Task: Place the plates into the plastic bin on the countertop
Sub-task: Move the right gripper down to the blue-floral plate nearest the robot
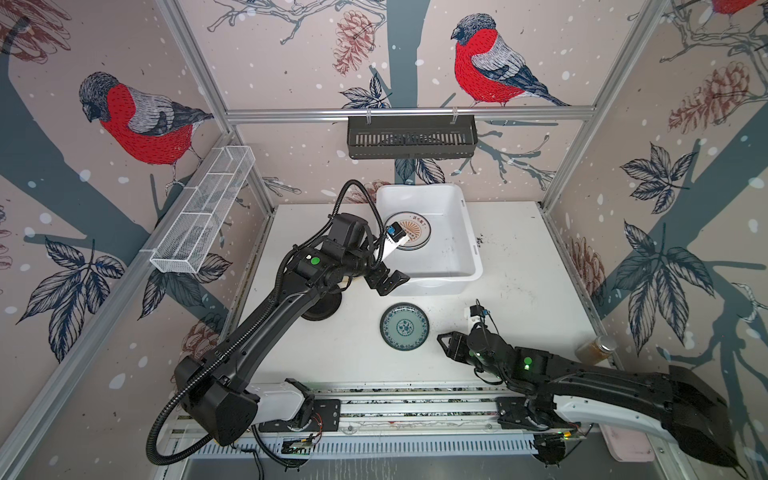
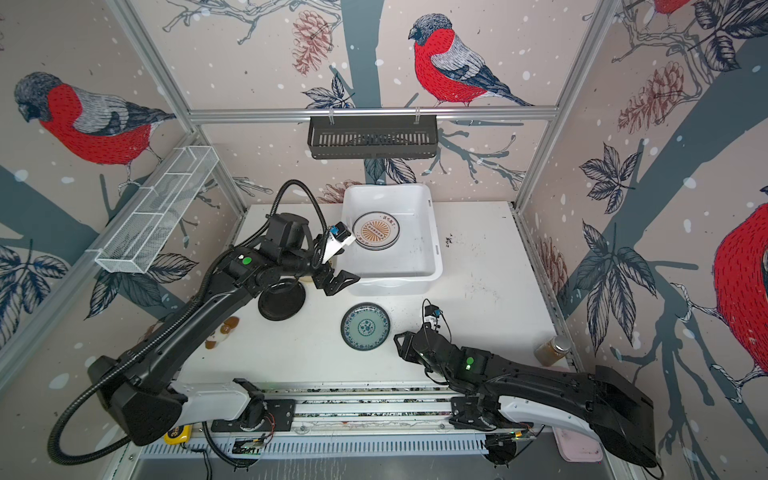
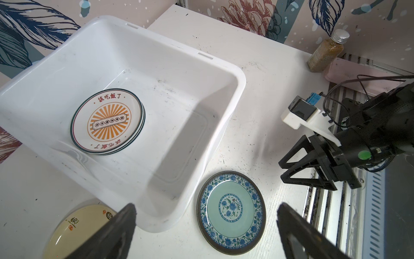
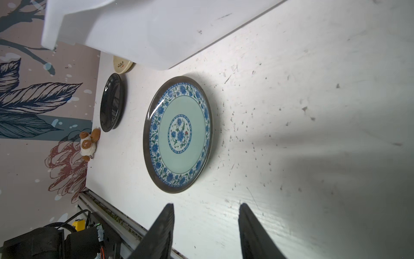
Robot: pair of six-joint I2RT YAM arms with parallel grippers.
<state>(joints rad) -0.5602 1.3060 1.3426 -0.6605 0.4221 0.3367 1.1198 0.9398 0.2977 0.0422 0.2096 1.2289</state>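
Plates (image 3: 108, 122), white with orange sunbursts, lie stacked in the white plastic bin (image 3: 240, 76); a round teal plate (image 3: 230, 213) rests on the white countertop (image 1: 519, 299) near the left gripper (image 3: 206, 224) and right gripper (image 4: 206, 226), both spread, empty.

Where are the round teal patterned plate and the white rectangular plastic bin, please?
Round teal patterned plate (image 1: 404, 326): in a top view, centre medallion.
White rectangular plastic bin (image 1: 468, 232): in a top view, right rim.

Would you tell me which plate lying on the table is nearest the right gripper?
The teal plate with the blue flower border, just ahead of the right gripper; the black plate and pale yellow plate lie farther off.
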